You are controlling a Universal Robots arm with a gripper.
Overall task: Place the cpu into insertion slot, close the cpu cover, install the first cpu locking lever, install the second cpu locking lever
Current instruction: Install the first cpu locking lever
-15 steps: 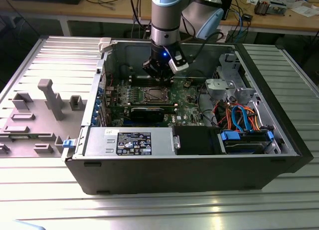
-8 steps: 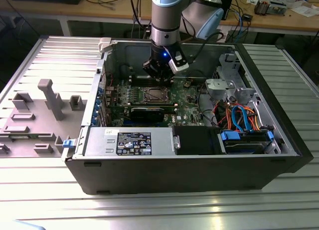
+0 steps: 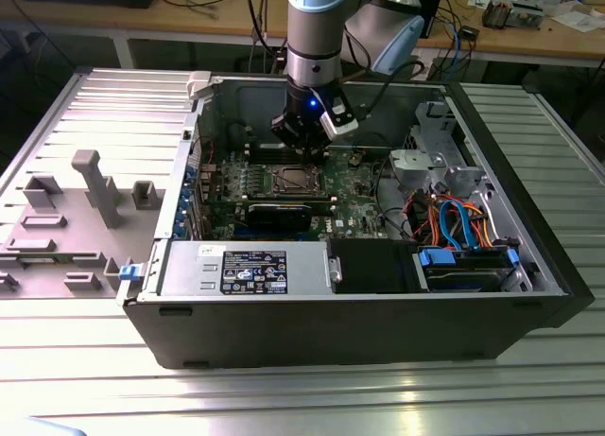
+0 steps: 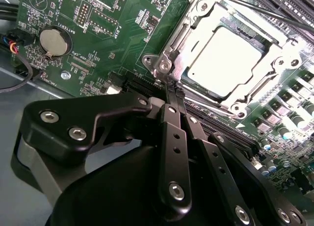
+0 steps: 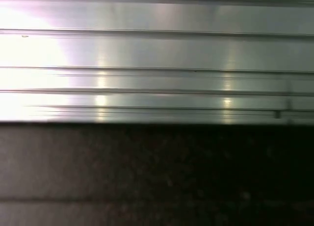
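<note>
There was one open computer case point(image 3: 359, 332) lying on the ribbed metal counter point(image 3: 284, 398). Inside it lay one green board point(image 3: 354, 181). On the board sat one insertion slot point(image 4: 230, 54), and one cpu point(image 4: 228, 59) lay flat inside it, with its silvery top facing up. One cpu cover point(image 4: 196, 32), a thin shiny frame, lay down flat around the cpu. In the second wrist view, one round coin battery point(image 4: 55, 41) sat on the board, out toward 9 o'clock from the slot. In the exterior view, one long black card point(image 3: 281, 214) lay at 6 o'clock from the slot, and one grey power box point(image 3: 248, 269) with a label sat along the near wall of the case. One bundle of orange and blue wires point(image 3: 458, 218) was at the exterior view's right.

One robot arm point(image 3: 317, 29) came straight down into the case from above. Its gripper point(image 4: 174, 99) pointed down at the board. The two black fingers point(image 4: 172, 133) were pressed close together, with nothing seen between them. The tips sat right at the corner of the slot's metal rim, at about 7 o'clock from the cpu in the second wrist view. I could not tell if the tips touched the rim
</note>
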